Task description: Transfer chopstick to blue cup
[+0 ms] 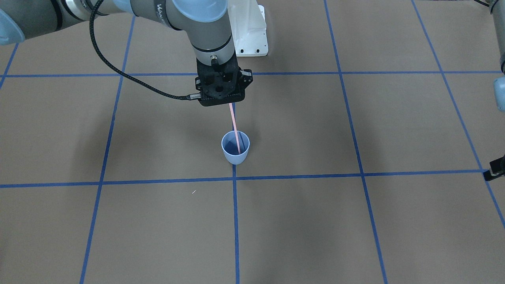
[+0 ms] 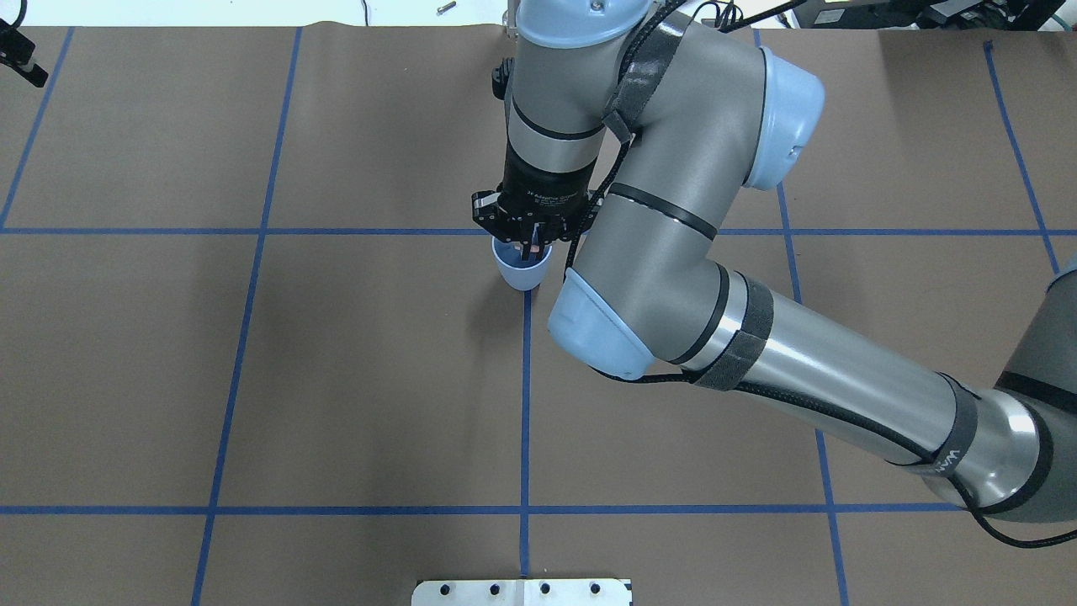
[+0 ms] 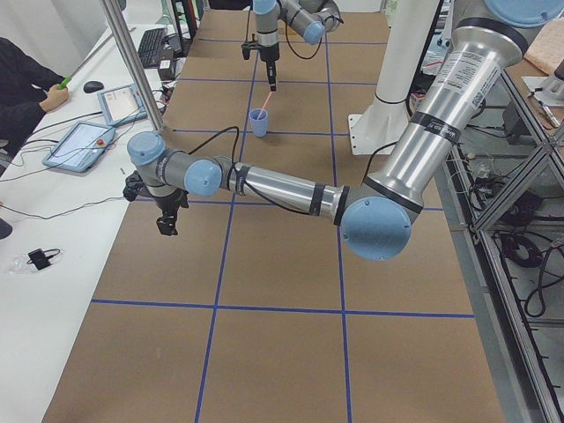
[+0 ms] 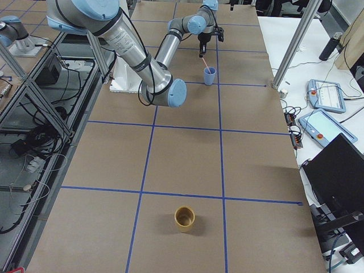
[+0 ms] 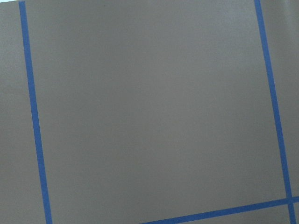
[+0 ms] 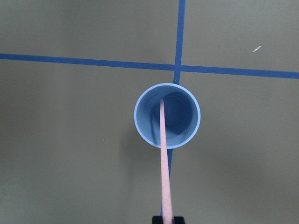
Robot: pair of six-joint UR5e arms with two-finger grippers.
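Note:
The blue cup (image 1: 235, 148) stands upright on the brown table on a blue tape line. The pale pink chopstick (image 1: 234, 122) hangs nearly upright from my right gripper (image 1: 230, 103), which is shut on its top end just above the cup. The stick's lower end is inside the cup, as the right wrist view shows with the chopstick (image 6: 163, 149) running down into the blue cup (image 6: 183, 116). My left gripper (image 3: 165, 225) hovers far off over the table's edge on my left, and only part of it (image 1: 495, 173) shows from the front. I cannot tell whether it is open or shut.
A tan cup (image 4: 184, 219) stands alone near the table's end on my right. The white base plate (image 1: 248, 33) sits at the robot's side of the table. A person (image 3: 26, 75) sits at a side bench with tablets (image 3: 84, 144).

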